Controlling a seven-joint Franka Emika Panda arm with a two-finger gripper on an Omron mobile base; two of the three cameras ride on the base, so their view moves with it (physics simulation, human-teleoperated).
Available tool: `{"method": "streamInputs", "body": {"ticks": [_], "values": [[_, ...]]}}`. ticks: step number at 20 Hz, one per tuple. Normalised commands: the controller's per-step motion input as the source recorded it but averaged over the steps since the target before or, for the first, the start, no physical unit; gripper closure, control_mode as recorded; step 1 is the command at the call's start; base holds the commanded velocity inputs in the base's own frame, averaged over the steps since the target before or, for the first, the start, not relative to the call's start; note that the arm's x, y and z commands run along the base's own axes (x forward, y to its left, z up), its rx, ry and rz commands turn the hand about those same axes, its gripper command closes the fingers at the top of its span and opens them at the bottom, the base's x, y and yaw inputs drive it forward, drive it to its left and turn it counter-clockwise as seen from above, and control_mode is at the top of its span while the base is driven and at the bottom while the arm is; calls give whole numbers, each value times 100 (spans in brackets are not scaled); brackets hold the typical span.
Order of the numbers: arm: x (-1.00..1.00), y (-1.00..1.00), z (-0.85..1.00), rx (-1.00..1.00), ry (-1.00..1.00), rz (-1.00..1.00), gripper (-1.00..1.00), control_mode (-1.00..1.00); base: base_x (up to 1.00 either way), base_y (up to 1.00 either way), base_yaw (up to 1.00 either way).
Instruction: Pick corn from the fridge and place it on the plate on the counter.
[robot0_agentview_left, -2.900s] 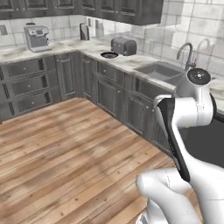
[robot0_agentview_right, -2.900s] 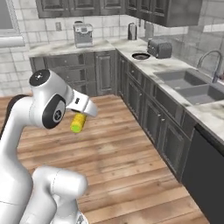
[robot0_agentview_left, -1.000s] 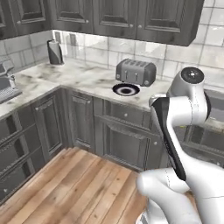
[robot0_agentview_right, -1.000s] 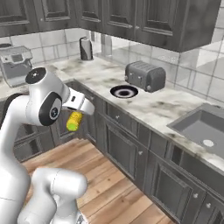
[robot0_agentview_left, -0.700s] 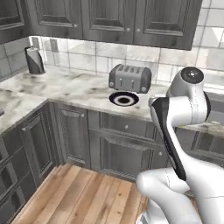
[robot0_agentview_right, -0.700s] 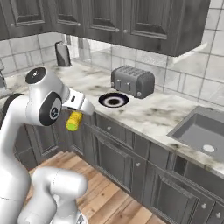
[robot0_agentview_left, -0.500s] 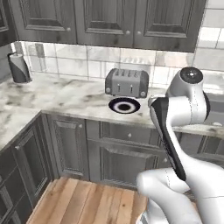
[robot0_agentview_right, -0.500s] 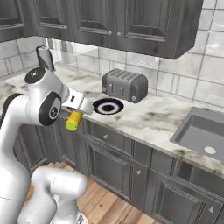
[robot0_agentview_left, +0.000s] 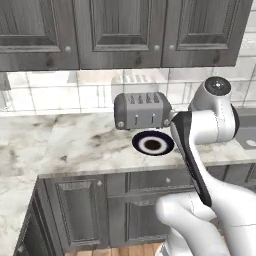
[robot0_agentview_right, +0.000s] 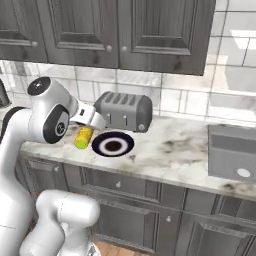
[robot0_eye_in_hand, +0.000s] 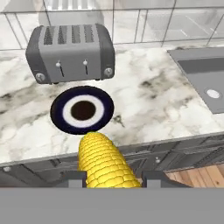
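marble, white-grey and veined, made up the counter (robot0_agentview_left: 75, 145), which ran across the middle of both base views over dark grey panelled cabinets (robot0_agentview_left: 120, 200); more dark cabinets (robot0_agentview_right: 100, 30) hung along the top. a grey toaster (robot0_eye_in_hand: 70, 52) stood at the upper left of the hand view, against the tiled wall. a sink (robot0_eye_in_hand: 201, 74) lay at the right edge of that view. just in front of the toaster, left of centre, sat the plate (robot0_eye_in_hand: 65, 120), navy rim around a white ring with a dark middle, nothing on it.

the gripper (robot0_eye_in_hand: 113, 178) sat at the bottom centre of the hand view, its two dark fingers (robot0_eye_in_hand: 73, 178) wide apart. the yellow cob lay between them, sticking up and out past the tips so its far end just overlapped the plate's near rim in the picture. in the right base view the corn (robot0_agentview_right: 84, 137) hung at centre left, just left of the plate (robot0_agentview_right: 113, 145), before the counter's front edge.
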Motion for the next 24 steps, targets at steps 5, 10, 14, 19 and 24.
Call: {"method": "streamInputs", "body": {"ticks": [5, 10, 14, 19, 24], "values": [[0, 0, 0, 0, 0, 0, 100, 100, 85, 44, -54], [0, 0, 0, 0, 0, 0, 100, 100, 55, 2, -22], [3, 0, -46, 2, 5, 4, 100, -100, 9, 0, 0], [3, 14, -80, 9, 14, 17, 100, -100, 0, 0, 0], [38, 41, -71, 4, 13, 4, 100, -100, 0, 0, 0]]}}
